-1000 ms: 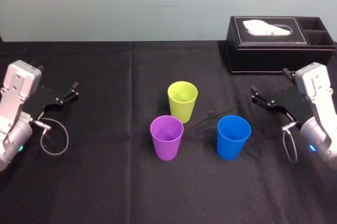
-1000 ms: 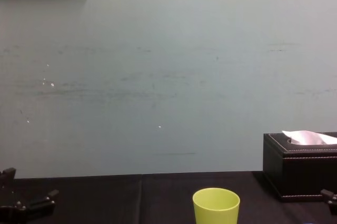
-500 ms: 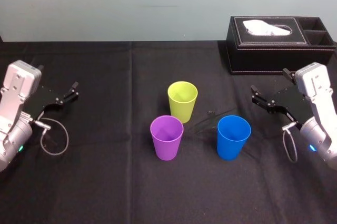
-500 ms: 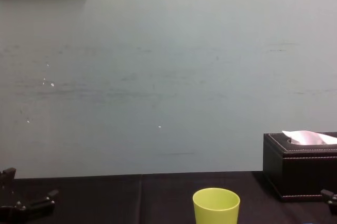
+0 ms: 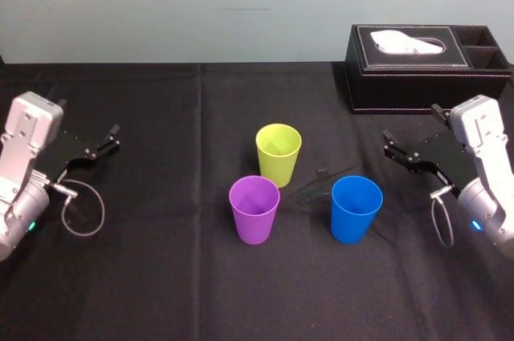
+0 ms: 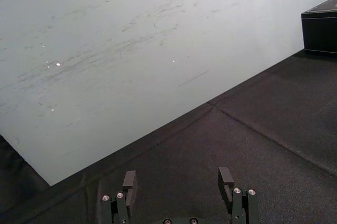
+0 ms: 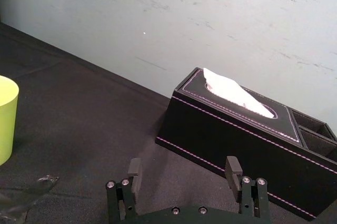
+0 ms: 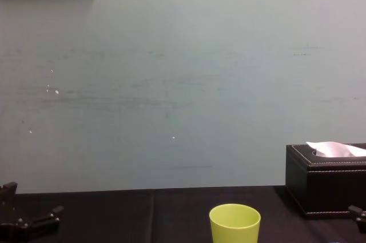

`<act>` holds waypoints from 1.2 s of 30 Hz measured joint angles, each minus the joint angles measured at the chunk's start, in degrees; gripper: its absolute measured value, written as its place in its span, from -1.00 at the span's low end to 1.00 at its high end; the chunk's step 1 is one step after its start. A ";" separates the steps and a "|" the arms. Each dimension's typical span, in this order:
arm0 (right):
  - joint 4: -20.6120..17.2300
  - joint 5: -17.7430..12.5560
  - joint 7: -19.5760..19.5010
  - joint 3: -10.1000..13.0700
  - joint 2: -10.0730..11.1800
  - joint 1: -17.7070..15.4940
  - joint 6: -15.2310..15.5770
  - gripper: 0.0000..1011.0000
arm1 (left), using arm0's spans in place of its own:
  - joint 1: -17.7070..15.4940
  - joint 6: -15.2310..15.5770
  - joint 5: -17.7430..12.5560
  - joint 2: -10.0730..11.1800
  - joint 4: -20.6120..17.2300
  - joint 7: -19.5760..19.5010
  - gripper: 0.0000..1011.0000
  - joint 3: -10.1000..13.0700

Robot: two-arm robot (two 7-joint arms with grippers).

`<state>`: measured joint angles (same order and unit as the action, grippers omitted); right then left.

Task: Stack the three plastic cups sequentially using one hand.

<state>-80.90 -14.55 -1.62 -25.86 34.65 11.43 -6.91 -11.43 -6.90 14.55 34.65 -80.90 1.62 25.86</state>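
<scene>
Left gripper, at the left edge of the black table: jaws wide apart, empty, well clear of every cup. Right gripper, at the right edge, in front of the tissue box: jaws likewise wide apart, empty, near the blue cup but not touching. Mid-table, upright and unstacked: yellow-green cup farthest back, purple cup nearer and just left of it, blue cup nearer on the right, apart from both.
</scene>
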 joint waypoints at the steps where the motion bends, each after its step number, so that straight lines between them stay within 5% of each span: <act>1: 0.00 0.00 0.00 0.00 0.00 0.00 0.00 0.98 | 0.00 0.00 0.00 0.00 0.00 0.00 1.00 0.00; 23: -0.10 0.03 0.07 0.14 0.00 -0.08 0.02 0.98 | 0.00 0.00 0.00 0.00 0.00 0.00 1.00 0.00; 36: -6.37 -0.76 2.41 3.82 2.26 -3.39 3.90 0.98 | 0.00 0.00 0.00 0.00 0.00 0.00 1.00 0.00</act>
<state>-87.27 -15.31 0.79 -22.05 36.90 8.04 -3.00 -11.43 -6.91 14.55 34.65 -80.90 1.62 25.86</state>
